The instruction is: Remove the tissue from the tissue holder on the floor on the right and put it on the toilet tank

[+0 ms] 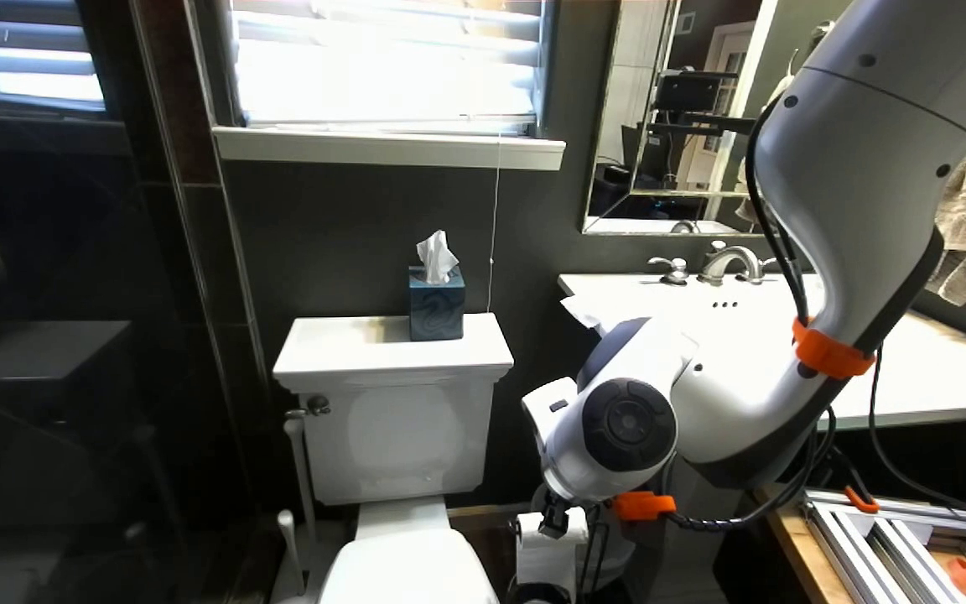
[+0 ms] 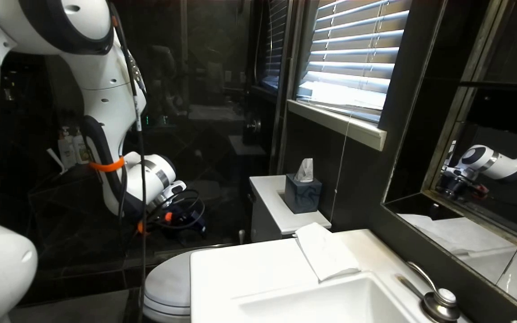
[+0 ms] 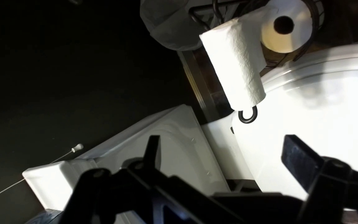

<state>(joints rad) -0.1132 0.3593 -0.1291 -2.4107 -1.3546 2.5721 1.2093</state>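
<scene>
Approach to the tissue roll, with removal not yet begun. Arm: reaches down so that its wrist stands over the tissue holder in an exterior view; we judge the step in hand to be lining up for a grasp. Toilet tank: the destination, wanted only after the roll comes free. Holder: a dark wire stand just beside the toilet seat. Tissue box: stands on the tank lid (not the tissue we seek) and should be skirted at placement. Gripper: fingers apart, with nothing between them; in the wrist view the roll lies apart from their tips, though an exterior view, where a dark finger crosses the roll, leaves us unable to tell how near they are. The next move, in our judgement, calls for advancing, turning the fingers to straddle the roll, closing gently, then drawing it off past the end loop. Roll: carried on the holder's wire arm, white, slim (part-used, we judge), faintly embossed; a loose sheet hangs from its side, overlapping in the wrist view a second roll, which shows its dark core end-on. We expect the paper to dent under a firm squeeze. End loop: projects just past the roll's end; we judge it may catch the core on the way off.
</scene>
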